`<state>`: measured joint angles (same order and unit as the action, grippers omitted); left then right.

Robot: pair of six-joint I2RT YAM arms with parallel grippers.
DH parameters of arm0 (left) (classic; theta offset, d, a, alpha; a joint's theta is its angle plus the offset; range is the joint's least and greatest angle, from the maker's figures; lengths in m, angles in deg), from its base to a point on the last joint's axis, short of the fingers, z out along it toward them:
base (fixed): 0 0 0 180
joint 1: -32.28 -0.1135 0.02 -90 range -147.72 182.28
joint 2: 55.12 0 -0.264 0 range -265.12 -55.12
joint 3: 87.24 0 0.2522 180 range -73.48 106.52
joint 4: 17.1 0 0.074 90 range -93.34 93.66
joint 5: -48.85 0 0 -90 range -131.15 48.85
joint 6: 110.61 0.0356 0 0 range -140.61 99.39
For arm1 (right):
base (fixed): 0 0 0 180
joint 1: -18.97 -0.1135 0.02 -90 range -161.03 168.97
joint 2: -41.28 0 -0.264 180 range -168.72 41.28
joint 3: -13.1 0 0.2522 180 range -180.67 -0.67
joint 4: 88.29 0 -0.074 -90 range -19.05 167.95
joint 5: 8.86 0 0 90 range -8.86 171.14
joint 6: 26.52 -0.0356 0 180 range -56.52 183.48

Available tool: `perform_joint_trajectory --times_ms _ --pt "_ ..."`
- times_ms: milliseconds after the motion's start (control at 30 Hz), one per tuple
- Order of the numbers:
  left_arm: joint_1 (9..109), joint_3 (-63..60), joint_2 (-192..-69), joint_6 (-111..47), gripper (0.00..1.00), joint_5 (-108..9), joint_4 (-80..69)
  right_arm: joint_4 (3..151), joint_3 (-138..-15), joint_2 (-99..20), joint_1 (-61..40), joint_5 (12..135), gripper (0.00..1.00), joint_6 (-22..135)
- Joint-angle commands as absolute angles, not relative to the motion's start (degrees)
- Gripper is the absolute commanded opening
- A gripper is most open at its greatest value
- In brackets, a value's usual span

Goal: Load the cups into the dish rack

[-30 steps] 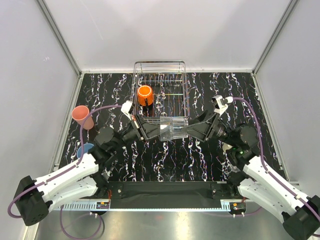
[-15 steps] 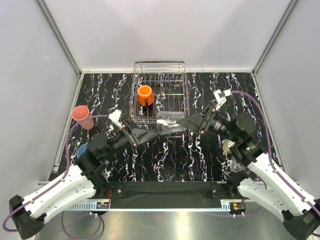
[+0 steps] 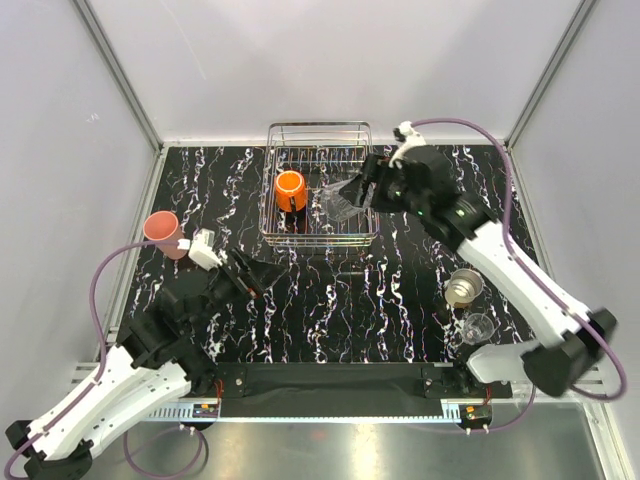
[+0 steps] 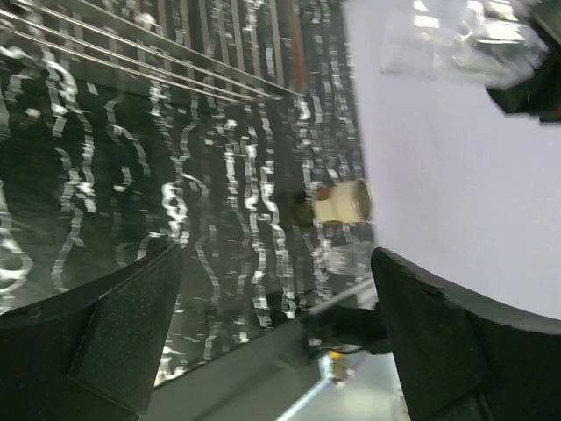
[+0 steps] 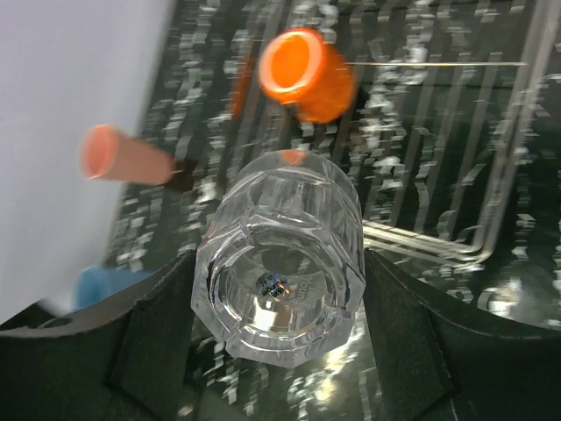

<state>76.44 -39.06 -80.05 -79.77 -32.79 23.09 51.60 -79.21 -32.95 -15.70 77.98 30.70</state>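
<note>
My right gripper point(image 3: 347, 197) is shut on a clear faceted glass point(image 3: 338, 202) and holds it on its side above the right half of the wire dish rack point(image 3: 318, 128). The right wrist view looks into the glass point(image 5: 279, 263) between the gripper point(image 5: 279, 307) fingers. Inside the rack stands an orange mug point(image 3: 290, 190), also seen as the orange mug point(image 5: 305, 74). My left gripper point(image 3: 258, 272) is open and empty, high over the table left of the rack's front. A salmon-pink tumbler point(image 3: 163, 232) stands at the left. A light blue cup point(image 5: 98, 285) shows only in the right wrist view.
A beige metallic cup point(image 3: 463, 287) and another clear glass point(image 3: 478, 327) stand at the right near the right arm's base; the beige cup point(image 4: 344, 201) also shows in the left wrist view. White walls close in the black marbled table point(image 3: 400, 300) on three sides.
The left gripper opened, let go of the clear glass and drew back to the left. The right arm carried the glass from the table's middle to above the dish rack.
</note>
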Motion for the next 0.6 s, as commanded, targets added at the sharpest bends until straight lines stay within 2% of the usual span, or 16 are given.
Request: perform_joint_trajectory --times_ms 0,333,567 --pt "76.22 -35.07 -81.13 -73.35 0.94 -28.41 25.22 46.13 -88.0 -39.03 -16.1 89.73 0.0 38.15" --pt "76.13 -33.57 -83.86 -70.54 0.94 -28.76 26.01 32.01 -112.97 -65.38 -16.1 99.41 0.0 40.19" --pt "76.13 -34.72 -82.37 -69.39 0.94 -28.14 25.93 28.99 -124.48 -77.45 -16.01 101.88 0.0 39.75"
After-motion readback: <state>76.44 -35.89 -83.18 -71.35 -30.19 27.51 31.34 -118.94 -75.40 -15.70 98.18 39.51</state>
